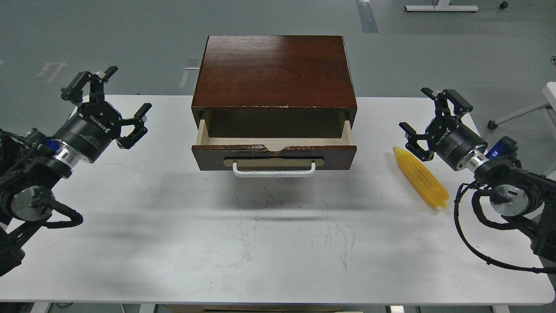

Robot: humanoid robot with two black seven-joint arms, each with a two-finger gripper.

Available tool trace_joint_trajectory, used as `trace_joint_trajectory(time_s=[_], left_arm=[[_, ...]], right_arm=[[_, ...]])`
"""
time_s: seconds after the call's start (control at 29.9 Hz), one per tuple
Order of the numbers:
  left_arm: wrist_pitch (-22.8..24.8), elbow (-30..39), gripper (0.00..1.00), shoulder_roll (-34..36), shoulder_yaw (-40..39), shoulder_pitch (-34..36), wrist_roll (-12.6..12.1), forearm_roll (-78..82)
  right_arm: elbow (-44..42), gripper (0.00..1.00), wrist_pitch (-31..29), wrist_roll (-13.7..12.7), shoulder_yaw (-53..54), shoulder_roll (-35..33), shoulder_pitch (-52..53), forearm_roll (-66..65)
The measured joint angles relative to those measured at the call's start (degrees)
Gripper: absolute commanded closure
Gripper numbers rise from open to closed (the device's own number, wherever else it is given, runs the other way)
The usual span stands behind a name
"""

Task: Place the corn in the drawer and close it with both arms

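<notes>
The yellow corn point(421, 177) lies on the white table point(269, 243) at the right, its tapered tip pointing toward the far left. My right gripper point(418, 108) hovers open just above and behind the corn's tip, holding nothing. The dark brown drawer point(274, 153) is pulled partly out of the wooden cabinet point(274, 71), showing its pale inside, a chipped top edge and a white bar handle point(273, 170). The drawer looks empty. My left gripper point(119, 93) is open at the far left, well apart from the cabinet.
Black cables point(473, 243) loop off the right arm over the table's right edge. A white frame point(517, 114) stands on the floor beyond the right side. Grey floor lies behind the cabinet.
</notes>
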State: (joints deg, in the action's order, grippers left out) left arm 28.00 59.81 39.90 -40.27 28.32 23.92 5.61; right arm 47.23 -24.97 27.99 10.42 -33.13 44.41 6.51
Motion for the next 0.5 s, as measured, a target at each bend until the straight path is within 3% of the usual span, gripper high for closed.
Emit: trace_joint_trajectory(time_s=[0.5], left_arm=[[0.0, -0.7, 0.0, 1.7, -0.2, 0.5, -0.1, 0.1]], right_arm=[[0.0, 0.02, 0.2, 0.0, 0.0, -0.6, 0.1, -0.2]])
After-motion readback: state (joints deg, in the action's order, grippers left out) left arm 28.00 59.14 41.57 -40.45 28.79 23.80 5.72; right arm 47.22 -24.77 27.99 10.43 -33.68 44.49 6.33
